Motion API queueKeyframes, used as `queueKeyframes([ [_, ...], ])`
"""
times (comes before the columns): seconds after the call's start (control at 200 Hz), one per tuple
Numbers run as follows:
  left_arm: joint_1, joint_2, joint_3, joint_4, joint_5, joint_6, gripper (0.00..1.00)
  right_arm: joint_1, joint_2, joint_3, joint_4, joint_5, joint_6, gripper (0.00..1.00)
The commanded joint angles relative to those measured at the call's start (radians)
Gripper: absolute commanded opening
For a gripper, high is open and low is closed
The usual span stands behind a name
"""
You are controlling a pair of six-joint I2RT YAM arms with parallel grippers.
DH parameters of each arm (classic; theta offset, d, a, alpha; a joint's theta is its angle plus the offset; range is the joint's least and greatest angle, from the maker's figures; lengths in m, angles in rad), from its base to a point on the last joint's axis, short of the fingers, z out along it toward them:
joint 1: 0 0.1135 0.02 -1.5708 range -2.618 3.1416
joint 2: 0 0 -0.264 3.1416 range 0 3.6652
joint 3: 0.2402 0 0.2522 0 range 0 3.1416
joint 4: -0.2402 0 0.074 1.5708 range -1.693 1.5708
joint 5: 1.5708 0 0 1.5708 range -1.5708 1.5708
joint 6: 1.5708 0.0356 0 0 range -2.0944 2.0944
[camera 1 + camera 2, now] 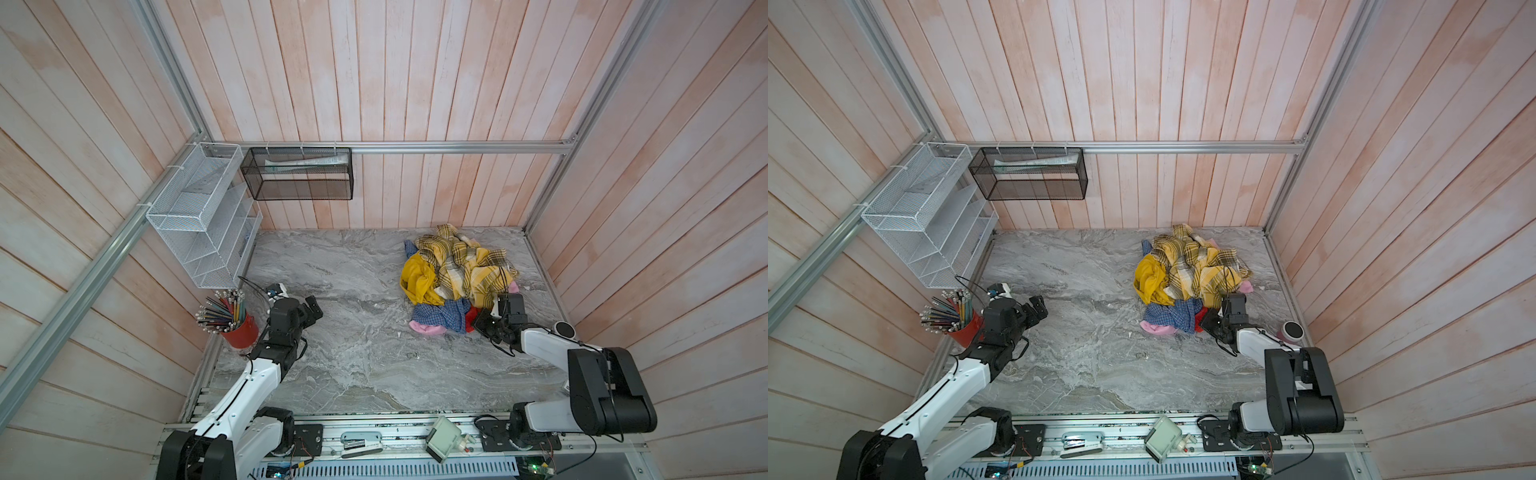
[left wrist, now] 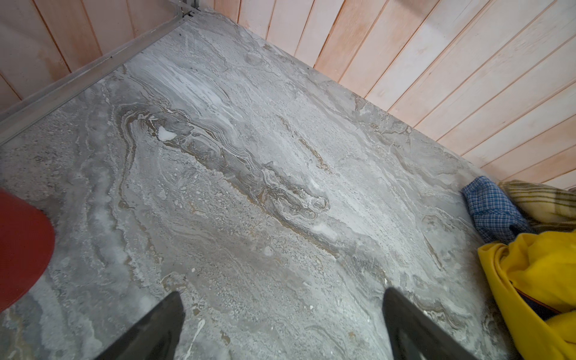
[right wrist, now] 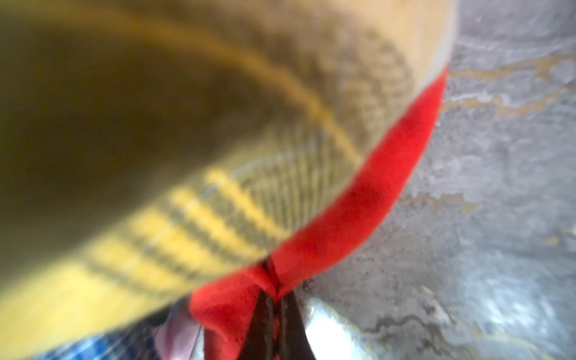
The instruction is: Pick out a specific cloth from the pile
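- Two grippers: the right gripper has its fingers pressed together, pinching the red cloth.
- That cloth peeks from the pile at its lower edge, right of centre in a top view.
- Spread wide, the left gripper hangs over the table.

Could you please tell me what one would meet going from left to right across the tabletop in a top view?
In order: red pencil cup → left claw → pile → small dark-lidded jar.

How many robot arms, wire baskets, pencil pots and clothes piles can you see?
Arms: 2
Baskets: 2
Pencil pot: 1
Pile: 1
Total: 6
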Motion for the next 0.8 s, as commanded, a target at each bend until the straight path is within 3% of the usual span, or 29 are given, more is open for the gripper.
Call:
queueKeyframes([
  [0.0,-0.003,-0.017,0.035,-0.029,-0.016,-0.009,1.0,0.005,-0.077,0.012,0.008,0.001,-0.018,0.0],
  [0.42,-0.004,-0.004,0.069,-0.048,-0.028,0.019,1.0,0.015,-0.37,0.133,-0.198,0.052,-0.06,0.0],
  [0.795,-0.01,0.037,0.085,-0.04,-0.028,0.031,1.0,0.061,-0.448,0.296,-0.302,0.12,-0.085,0.0],
])
